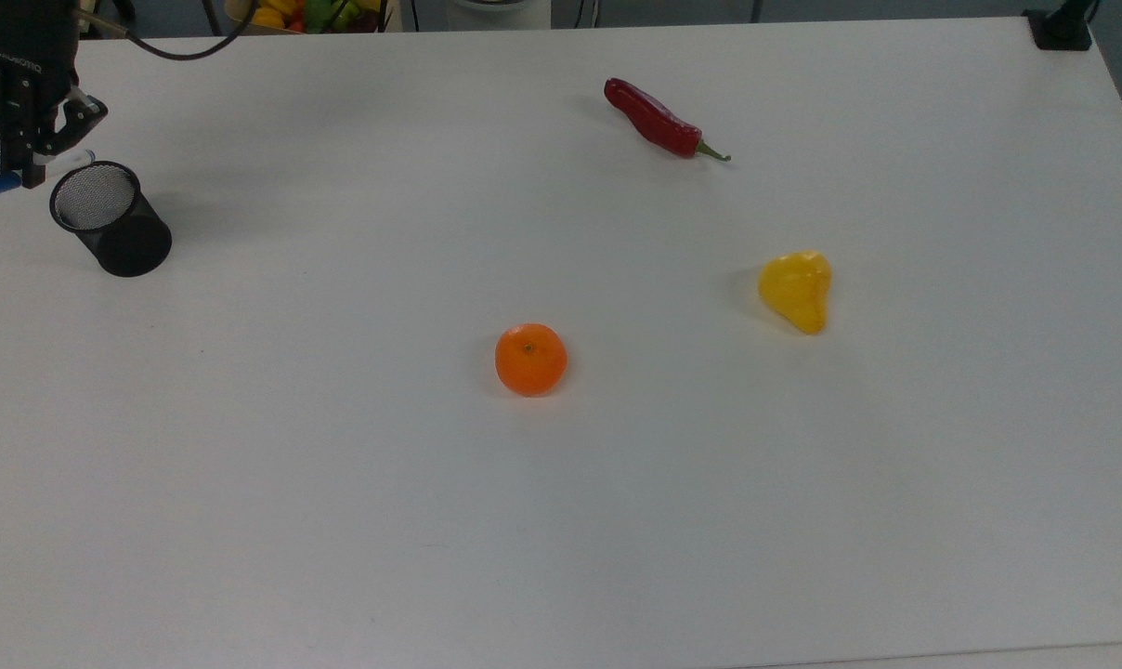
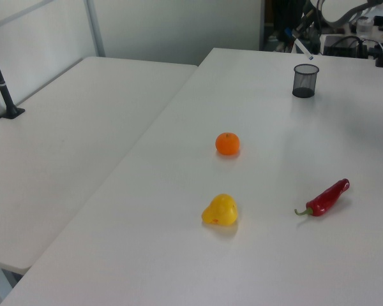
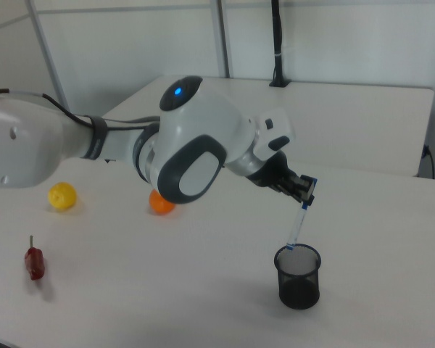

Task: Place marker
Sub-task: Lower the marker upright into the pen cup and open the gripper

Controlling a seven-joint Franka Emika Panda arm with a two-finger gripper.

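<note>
One marker [image 3: 297, 225], one mesh cup [image 1: 110, 218], one chili [image 1: 654, 121], one orange [image 1: 530, 359], one yellow pepper [image 1: 796, 290].

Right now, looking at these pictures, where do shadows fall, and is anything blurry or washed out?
Top view: soft shadows lie left of the orange and the yellow fruit; the white table looks flat and evenly lit. Left view: the mesh cup sits small against the white table top. Right view: the chili casts a faint shadow.
</note>
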